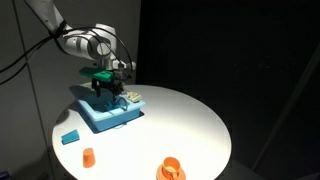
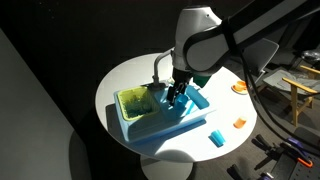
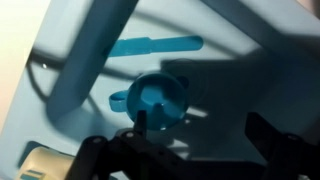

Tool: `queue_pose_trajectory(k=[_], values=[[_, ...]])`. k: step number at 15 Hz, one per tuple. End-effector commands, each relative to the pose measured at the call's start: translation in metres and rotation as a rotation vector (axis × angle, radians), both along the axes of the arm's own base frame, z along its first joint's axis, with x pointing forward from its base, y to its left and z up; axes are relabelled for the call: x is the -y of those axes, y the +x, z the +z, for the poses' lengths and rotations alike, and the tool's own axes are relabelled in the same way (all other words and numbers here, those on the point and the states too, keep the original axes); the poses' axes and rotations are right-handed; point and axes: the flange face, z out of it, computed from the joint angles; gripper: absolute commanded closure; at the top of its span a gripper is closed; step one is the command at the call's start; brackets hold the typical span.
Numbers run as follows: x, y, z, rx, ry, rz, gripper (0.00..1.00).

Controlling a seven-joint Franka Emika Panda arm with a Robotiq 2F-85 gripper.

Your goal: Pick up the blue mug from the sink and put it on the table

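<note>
Currently blue mug [image 3: 155,100] sits in sink [image 3: 250,95] basin w/ blue utensil [image 3: 150,45]; gripper [image 3: 198,130] jaws wide apart, empty.

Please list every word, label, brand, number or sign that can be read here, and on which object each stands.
No text can be read in any view.
The sink, the blue mug, the blue cup and the orange cup show plain surfaces.
Any marking on the gripper or the arm is too blurred to tell.
</note>
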Motion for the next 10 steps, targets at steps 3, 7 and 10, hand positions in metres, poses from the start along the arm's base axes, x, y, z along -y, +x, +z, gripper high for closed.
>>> queue_pose_trajectory(k=[3,7,10], values=[[-0.018,0.008,-0.013,-0.018,0.029,0.032,0.00],[-0.023,0.005,-0.020,-0.030,0.030,0.035,0.02],[-0.023,0.003,-0.022,-0.032,0.032,0.035,0.32]])
